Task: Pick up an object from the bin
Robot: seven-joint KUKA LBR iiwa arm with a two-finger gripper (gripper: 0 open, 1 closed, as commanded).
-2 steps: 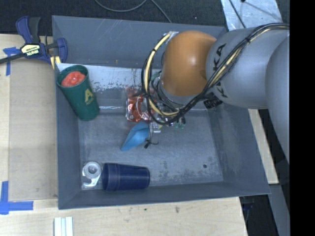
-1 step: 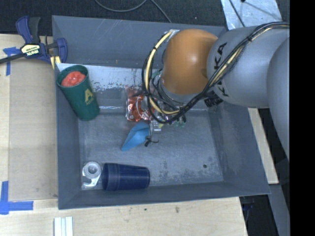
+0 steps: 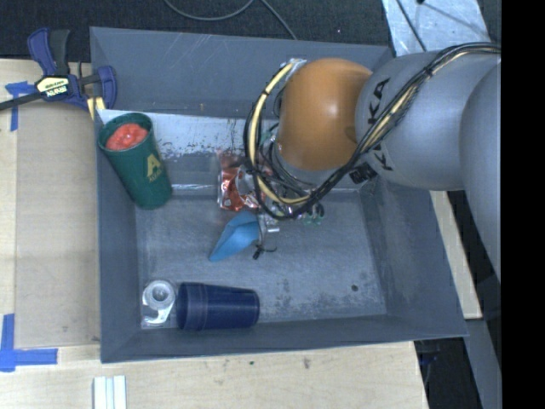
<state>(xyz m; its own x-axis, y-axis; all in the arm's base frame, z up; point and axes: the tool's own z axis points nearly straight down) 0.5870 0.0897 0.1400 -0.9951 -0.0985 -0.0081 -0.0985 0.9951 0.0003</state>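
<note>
The light blue wedge-shaped plastic piece [image 3: 233, 240] lies near the middle of the grey metal bin [image 3: 119, 254], its broad end pointing to the right. The gripper [image 3: 264, 228] is low over that right end, under the arm's orange cover and cables; I cannot tell how far it is open or whether it has hold of anything. Just behind it lies a red and silver crinkled foil packet [image 3: 231, 186], close enough to be caught along with the wedge. A clean pick probably calls for closing across the wedge's thicker end, clear of the foil, then lifting straight up. A dark green cup with a red inside [image 3: 136, 162] lies well to the left, and a dark blue cup lies along the near wall with a separate silver-white ring-shaped item beside it.
</note>
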